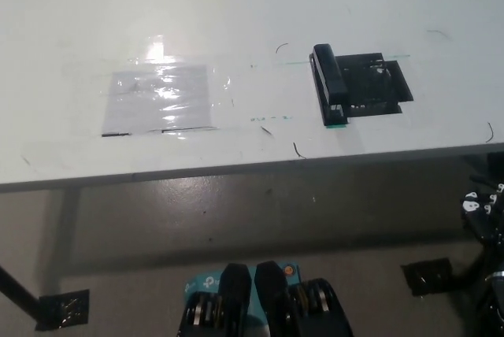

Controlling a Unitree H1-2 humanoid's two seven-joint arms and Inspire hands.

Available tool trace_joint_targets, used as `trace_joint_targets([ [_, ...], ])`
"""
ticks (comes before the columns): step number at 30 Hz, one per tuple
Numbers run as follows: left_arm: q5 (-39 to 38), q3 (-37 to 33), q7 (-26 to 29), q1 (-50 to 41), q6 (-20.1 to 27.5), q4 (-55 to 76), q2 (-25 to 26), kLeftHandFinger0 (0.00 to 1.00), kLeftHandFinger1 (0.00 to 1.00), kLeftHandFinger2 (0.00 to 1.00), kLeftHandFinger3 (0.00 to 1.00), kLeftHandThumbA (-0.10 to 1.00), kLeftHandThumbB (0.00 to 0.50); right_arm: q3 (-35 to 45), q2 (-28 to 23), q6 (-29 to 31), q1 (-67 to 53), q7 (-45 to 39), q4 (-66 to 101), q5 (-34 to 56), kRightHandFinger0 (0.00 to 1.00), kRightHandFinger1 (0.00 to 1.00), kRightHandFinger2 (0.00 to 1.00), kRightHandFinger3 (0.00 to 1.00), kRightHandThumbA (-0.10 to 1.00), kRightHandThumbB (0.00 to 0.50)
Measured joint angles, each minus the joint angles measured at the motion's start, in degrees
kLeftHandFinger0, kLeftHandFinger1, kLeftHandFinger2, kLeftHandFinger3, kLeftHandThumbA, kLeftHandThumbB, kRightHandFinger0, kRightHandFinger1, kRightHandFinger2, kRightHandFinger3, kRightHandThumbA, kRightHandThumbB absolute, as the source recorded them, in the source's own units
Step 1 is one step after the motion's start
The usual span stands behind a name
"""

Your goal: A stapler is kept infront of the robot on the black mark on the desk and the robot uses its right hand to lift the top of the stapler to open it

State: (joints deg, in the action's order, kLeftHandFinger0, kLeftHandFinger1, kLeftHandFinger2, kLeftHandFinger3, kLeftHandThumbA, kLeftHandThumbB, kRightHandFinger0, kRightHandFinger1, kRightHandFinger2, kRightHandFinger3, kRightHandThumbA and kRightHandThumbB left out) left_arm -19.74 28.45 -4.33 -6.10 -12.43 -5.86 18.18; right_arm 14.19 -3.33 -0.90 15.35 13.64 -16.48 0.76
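White desk (236,6) filling the upper part of the head view, near edge running slightly tilted across the picture's middle. Black stapler (329,85) lying closed on the desk at right of centre, long axis pointing roughly away from the robot, near end a little toward picture right. Small green tip visible at the stapler's near end. Black mark (378,85) of dark tape just to the right of the stapler and touching it, roughly rectangular, with uneven edges. Thin green line (291,61) on the desk surface, running sideways past the stapler's far end. Sheet of clear glossy film (157,101) taped flat on the desk at left of centre, well apart from the stapler, catching bright reflections. Several short dark curved scratches or pen strokes scattered over the desk surface, near the front edge and toward the right.

Black right hand (482,211) seen only in part at the picture's right edge, below the desk's front edge and well apart from the stapler; not touching the stapler or the desk; whether released or clenched cannot be told, too little in frame. White left hand not in view.

Grey floor (236,219) below the desk edge, with the desk's shadow across it. Two black desk feet resting on the floor: one at lower left (61,308), one at lower right (427,275).
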Motion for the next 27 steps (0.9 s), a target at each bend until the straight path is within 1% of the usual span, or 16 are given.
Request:
trace_joint_targets([
  [1, -0.02, -0.05, 0.00, 0.02, -0.08, 0.01, 0.00, 0.59, 0.60, 0.77, 0.92, 0.29, 0.132, 0.02, 0.03, -0.39, 0.12, -0.03, 1.09, 0.34, 0.13, 0.20, 0.34, 0.61, 0.27, 0.000],
  [3, -0.05, -0.14, -0.01, 0.03, -0.22, 0.01, 0.00, 0.56, 0.58, 0.75, 0.92, 0.30, 0.134, -0.08, 0.09, -1.19, 0.48, -0.16, 3.36, 0.76, 0.13, 0.20, 0.34, 0.63, 0.26, 0.000],
  [4, -0.07, -0.16, -0.02, 0.03, -0.27, 0.01, 0.00, 0.56, 0.58, 0.74, 0.90, 0.31, 0.152, -0.23, 0.12, -1.69, 0.80, -0.33, 4.74, 0.88, 0.15, 0.21, 0.35, 0.64, 0.26, 0.000],
  [5, -0.09, -0.16, -0.02, 0.04, -0.28, -0.01, 0.00, 0.58, 0.59, 0.76, 0.91, 0.32, 0.143, -0.32, 0.12, -1.96, 1.10, -0.40, 5.46, 0.95, 0.18, 0.23, 0.36, 0.65, 0.27, 0.000],
  [7, -0.10, -0.23, -0.04, 0.04, -0.27, -0.04, 0.00, 0.58, 0.60, 0.76, 0.91, 0.32, 0.154, -0.62, 0.17, -2.86, 2.24, -0.55, 7.30, 1.21, 0.22, 0.25, 0.38, 0.68, 0.25, 0.000],
  [9, -0.11, -0.28, -0.03, 0.04, -0.30, -0.03, 0.00, 0.59, 0.60, 0.78, 0.93, 0.31, 0.139, -0.76, 0.52, -3.77, 3.70, -0.77, 9.20, 2.01, 0.21, 0.23, 0.37, 0.67, 0.22, 0.000],
  [11, -0.12, -0.32, -0.04, 0.06, -0.33, -0.02, 0.00, 0.61, 0.61, 0.79, 0.95, 0.32, 0.141, -0.79, 1.45, -4.84, 5.70, -0.90, 11.16, 3.03, 0.22, 0.22, 0.37, 0.67, 0.22, 0.000],
  [13, -0.15, -0.38, -0.11, 0.05, -0.33, -0.03, 0.00, 0.61, 0.61, 0.78, 0.94, 0.32, 0.153, -1.27, 2.38, -6.30, 7.46, -0.93, 13.20, 3.48, 0.25, 0.27, 0.40, 0.69, 0.27, 0.003],
  [15, -0.15, -0.42, -0.22, 0.07, -0.33, -0.05, 0.00, 0.61, 0.61, 0.76, 0.92, 0.32, 0.153, -1.73, 3.55, -7.68, 9.65, -0.93, 14.45, 4.05, 0.24, 0.27, 0.41, 0.71, 0.27, 0.000],
  [16, -0.15, -0.44, -0.26, 0.08, -0.33, -0.05, 0.00, 0.62, 0.61, 0.75, 0.91, 0.30, 0.149, -1.97, 4.01, -8.42, 10.61, -0.94, 14.76, 4.32, 0.24, 0.27, 0.40, 0.70, 0.26, 0.000],
  [17, -0.16, -0.44, -0.27, 0.09, -0.35, -0.04, 0.00, 0.61, 0.61, 0.76, 0.91, 0.30, 0.154, -2.18, 4.31, -8.91, 11.37, -0.96, 14.86, 4.53, 0.26, 0.30, 0.43, 0.71, 0.26, 0.000],
  [19, -0.17, -0.44, -0.28, 0.10, -0.41, -0.04, 0.00, 0.61, 0.61, 0.76, 0.92, 0.30, 0.149, -2.56, 5.02, -10.32, 12.91, -1.14, 14.78, 5.18, 0.28, 0.30, 0.45, 0.73, 0.24, 0.000],
  [21, -0.17, -0.45, -0.34, 0.09, -0.40, -0.06, -0.01, 0.61, 0.61, 0.75, 0.92, 0.31, 0.168, -2.93, 5.40, -11.61, 13.91, -1.50, 14.27, 6.02, 0.37, 0.36, 0.48, 0.78, 0.25, 0.000],
  [22, -0.18, -0.46, -0.38, 0.09, -0.40, -0.06, -0.01, 0.62, 0.61, 0.74, 0.92, 0.30, 0.156, -3.25, 5.47, -12.31, 14.31, -1.78, 14.05, 6.33, 0.38, 0.37, 0.49, 0.79, 0.26, 0.000],
  [26, -0.27, -0.42, -0.61, 0.10, -0.40, -0.09, -0.01, 0.59, 0.60, 0.75, 0.92, 0.29, 0.137, -3.98, 6.03, -15.48, 15.45, -2.86, 11.45, 7.89, 0.39, 0.38, 0.50, 0.81, 0.24, 0.000],
  [27, -0.27, -0.42, -0.62, 0.11, -0.41, -0.09, -0.01, 0.60, 0.60, 0.75, 0.91, 0.30, 0.141, -3.97, 6.31, -16.19, 15.55, -3.06, 10.70, 8.39, 0.35, 0.39, 0.51, 0.81, 0.22, 0.000],
])
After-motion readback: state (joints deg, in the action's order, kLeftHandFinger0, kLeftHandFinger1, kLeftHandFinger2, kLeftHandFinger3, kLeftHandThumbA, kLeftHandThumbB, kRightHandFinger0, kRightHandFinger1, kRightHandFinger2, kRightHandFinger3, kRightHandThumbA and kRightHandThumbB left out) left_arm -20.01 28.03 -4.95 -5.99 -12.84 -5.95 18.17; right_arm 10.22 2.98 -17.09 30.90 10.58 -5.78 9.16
